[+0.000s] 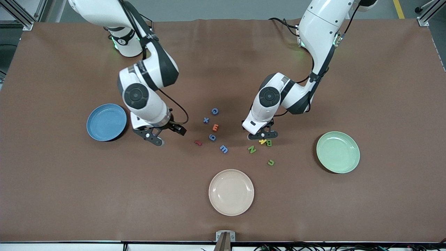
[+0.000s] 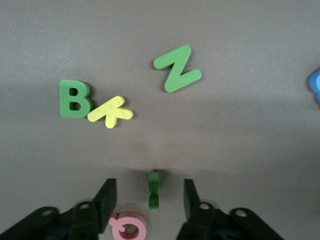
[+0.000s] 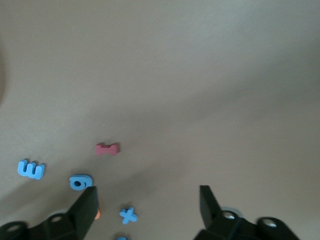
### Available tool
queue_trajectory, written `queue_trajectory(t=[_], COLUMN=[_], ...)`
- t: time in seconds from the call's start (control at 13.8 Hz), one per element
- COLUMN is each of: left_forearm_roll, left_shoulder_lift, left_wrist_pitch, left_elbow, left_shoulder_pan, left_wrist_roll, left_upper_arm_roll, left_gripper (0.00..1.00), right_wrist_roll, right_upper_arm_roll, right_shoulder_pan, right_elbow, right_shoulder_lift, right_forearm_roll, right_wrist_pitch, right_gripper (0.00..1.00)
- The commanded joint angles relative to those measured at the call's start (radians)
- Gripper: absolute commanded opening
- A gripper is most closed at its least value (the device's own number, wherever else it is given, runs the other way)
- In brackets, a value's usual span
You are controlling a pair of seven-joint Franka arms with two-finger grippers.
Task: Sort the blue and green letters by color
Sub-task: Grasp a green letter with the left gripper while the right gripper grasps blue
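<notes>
Both pincers gape empty low over the tabletop (image 1: 55, 195): left pincer (image 2: 150, 192) straddling a green i (image 2: 154, 190), right pincer (image 3: 147, 200) beside blue letters (image 3: 80, 182); each wrist view shows a pink letter (image 2: 129, 226)

A robotics lab: two white arms bolted to a brown-covered table (image 1: 383, 104), aluminium framing (image 1: 21, 15) at its corners, yellow floor tape (image 1: 399, 8), and loose cables (image 1: 313, 247) along the near edge.
</notes>
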Motion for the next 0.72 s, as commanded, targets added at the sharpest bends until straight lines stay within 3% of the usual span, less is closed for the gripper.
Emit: queue_trajectory(t=[0.0,0.29,0.51,0.65], left_forearm_roll=[0.002,0.004,0.004,0.004], left_shoulder_lift=[0.007,0.015,0.026,0.027], left_wrist_pitch=[0.007,0.004,0.004,0.004], left_elbow=[0.005,0.005,0.005,0.007], left_shoulder_pan=[-0.003,-0.004,-0.018,-0.018], left_wrist_roll=[-0.029,-0.064,-0.064,-0.064], left_upper_arm_roll=[0.009,0.009,0.009,0.009], left_gripper=[0.49,0.4,0.36,0.24], right_wrist_roll=[0.059,0.103,0.168,0.174], right_upper_arm_roll=[-0.01,-0.01,-0.01,-0.012], right_shoulder_pan=[0.055,0.121,0.161,0.17], right_elbow=[0.029,0.088,0.165,0.184], right_shoulder_lift=[0.071,0.191,0.271,0.3], right_forearm_roll=[0.018,0.016,0.01,0.007], right_wrist_pitch=[0.068,0.183,0.185,0.186], right_gripper=[0.85,0.83,0.83,0.82])
